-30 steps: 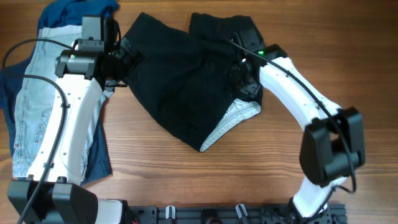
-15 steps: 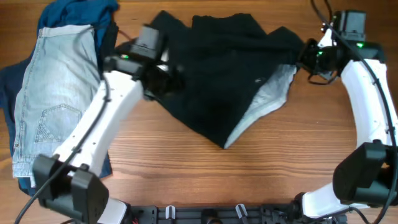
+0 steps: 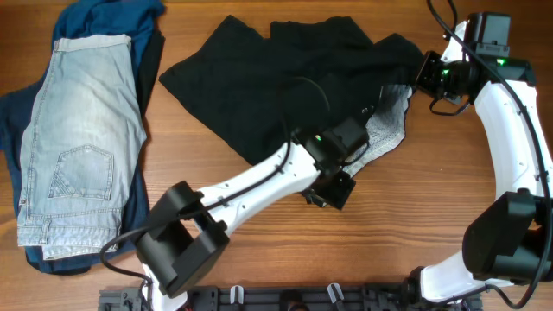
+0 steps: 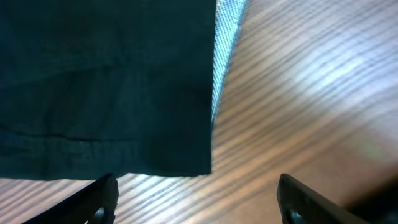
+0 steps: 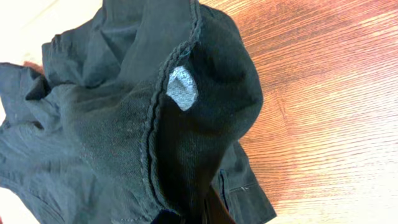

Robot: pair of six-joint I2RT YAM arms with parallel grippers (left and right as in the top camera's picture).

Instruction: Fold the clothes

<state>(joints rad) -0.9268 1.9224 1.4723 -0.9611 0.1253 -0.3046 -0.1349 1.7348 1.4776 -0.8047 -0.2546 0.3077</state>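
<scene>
Your right gripper [image 3: 425,74] is clamped on the black shorts' [image 3: 259,95] far-right edge, likely to anchor them across the far centre, while your left gripper [image 4: 196,202] hovers, fingers apart, over their near hem corner, seemingly lined up to pinch it.

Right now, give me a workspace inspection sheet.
Surface: wooden table, grain visible.
Job's things: black shorts spread at centre, grey lining showing at right; denim shorts flat on a dark blue garment, left.
Clutter: nothing seen.
Hands: left hand open at the black shorts' lower hem; right hand shut on their right edge.
Cables: cable loop above left arm; second cable by right arm.
Surroundings: black rail along near edge.
</scene>
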